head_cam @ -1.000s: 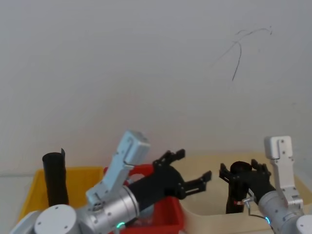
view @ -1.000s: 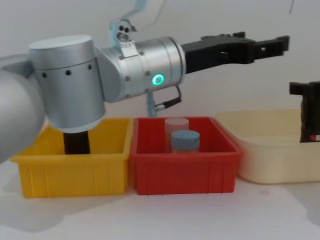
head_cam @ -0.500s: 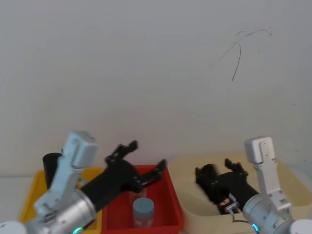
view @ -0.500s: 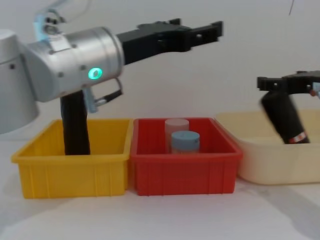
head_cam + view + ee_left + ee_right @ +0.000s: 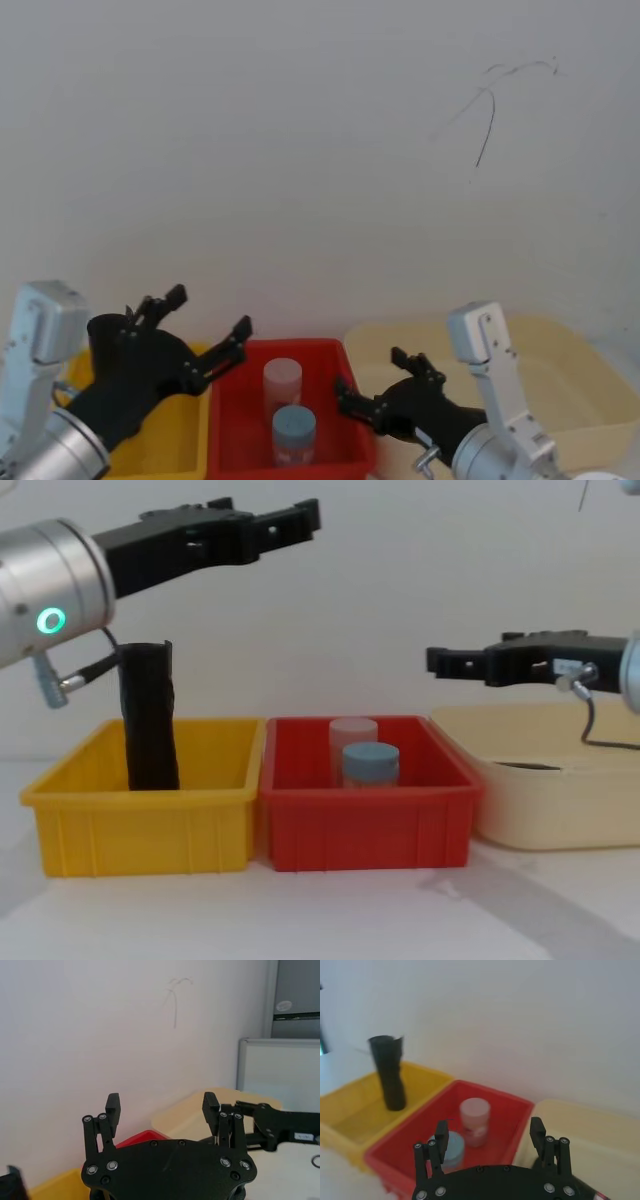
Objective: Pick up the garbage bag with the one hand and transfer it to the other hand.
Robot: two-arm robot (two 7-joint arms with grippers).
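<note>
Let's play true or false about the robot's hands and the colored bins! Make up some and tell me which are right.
1. The red bin holds two jars, a pale jar and a blue-lidded jar. True.
2. The right gripper is holding a jar. False: its fingers are open with nothing between them.
3. A black roll stands upright in the yellow bin. True.
4. The left gripper is shut. False: its fingers are spread open, up above the yellow bin.
5. The cream bin sits between the yellow bin and the red bin. False: it is on the robot's right, next to the red bin, which is the middle one.
</note>
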